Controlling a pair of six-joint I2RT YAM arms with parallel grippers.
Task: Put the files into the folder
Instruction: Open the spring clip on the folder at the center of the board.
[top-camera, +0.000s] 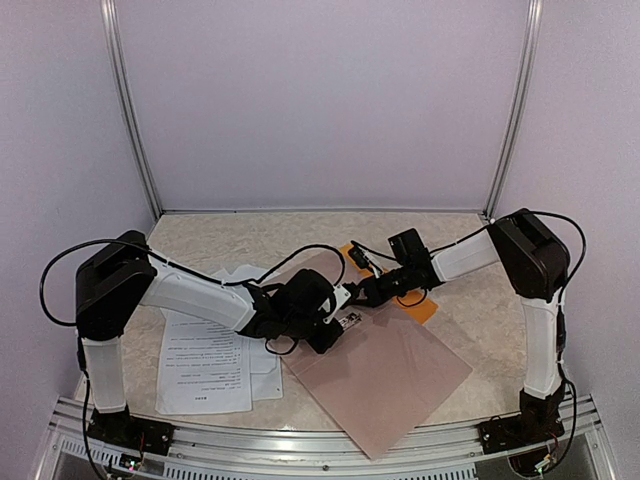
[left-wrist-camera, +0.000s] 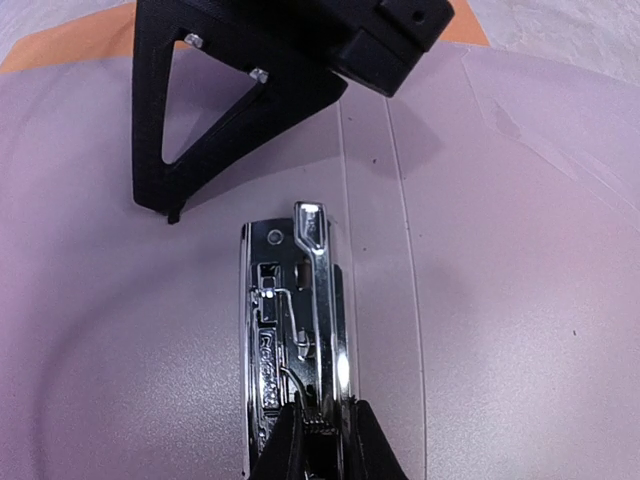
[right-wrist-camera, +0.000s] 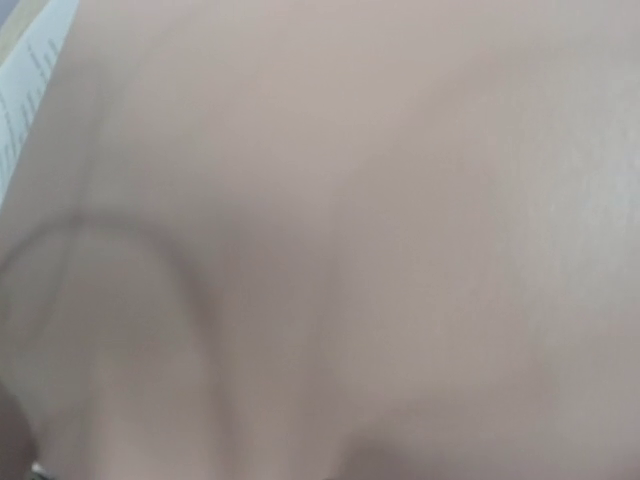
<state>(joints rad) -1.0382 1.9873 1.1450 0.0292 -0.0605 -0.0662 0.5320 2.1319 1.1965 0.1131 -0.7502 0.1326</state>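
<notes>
Folder clip (left-wrist-camera: 300, 330) pinched by left end effector (left-wrist-camera: 320, 428), seen wrist-side and from the top.

paper sheets (top-camera: 205, 365): lines of black print are seen, too small to be read
metal clip (left-wrist-camera: 295, 340): stamped lettering is seen, not legible

I'm running this from afar in what looks like a lab test booth: plain pale walls (top-camera: 320, 100) framed by aluminium posts (top-camera: 130, 110), a marble-patterned table (top-camera: 230, 235), and an aluminium rail (top-camera: 300, 440) at its near edge carrying both arms (top-camera: 190, 295).
</notes>
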